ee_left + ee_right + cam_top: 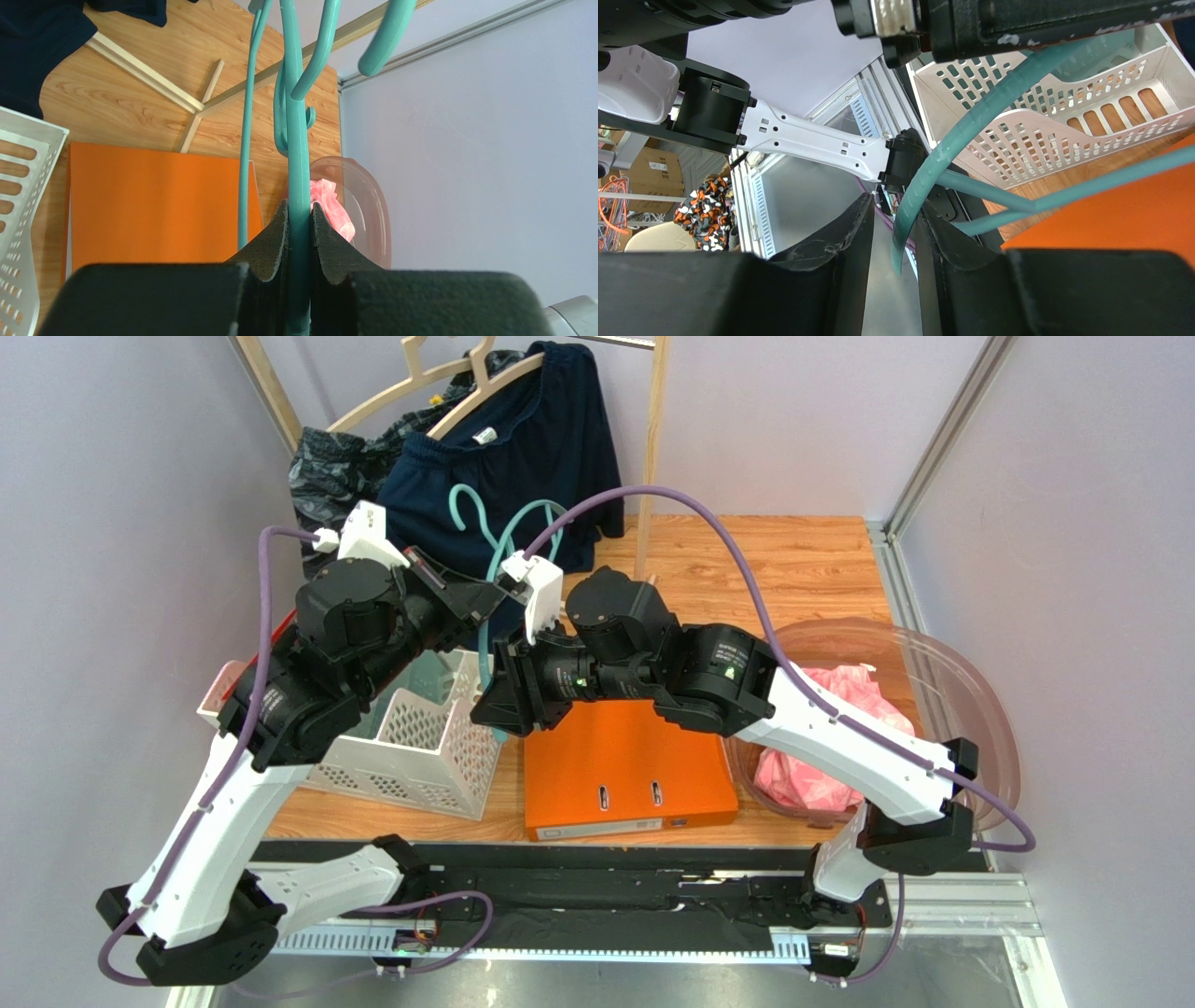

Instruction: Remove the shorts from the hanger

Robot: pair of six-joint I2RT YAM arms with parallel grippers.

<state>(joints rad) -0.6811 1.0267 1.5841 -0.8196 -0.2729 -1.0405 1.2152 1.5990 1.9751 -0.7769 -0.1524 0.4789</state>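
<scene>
as left hand [300, 212] grips hanger [295, 133], shorts [794, 779] lie well apart.

Teal hanger [300, 175]; pink shorts [800, 781]; orange binder [624, 756]; white perforated basket [421, 742].

No legible text, labels or numbers anywhere.

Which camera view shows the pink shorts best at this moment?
Top external: the shorts lie bunched in the clear bowl, partly behind the right arm. Left wrist catches only a pink sliver beyond the hanger; right wrist shows none.
</scene>
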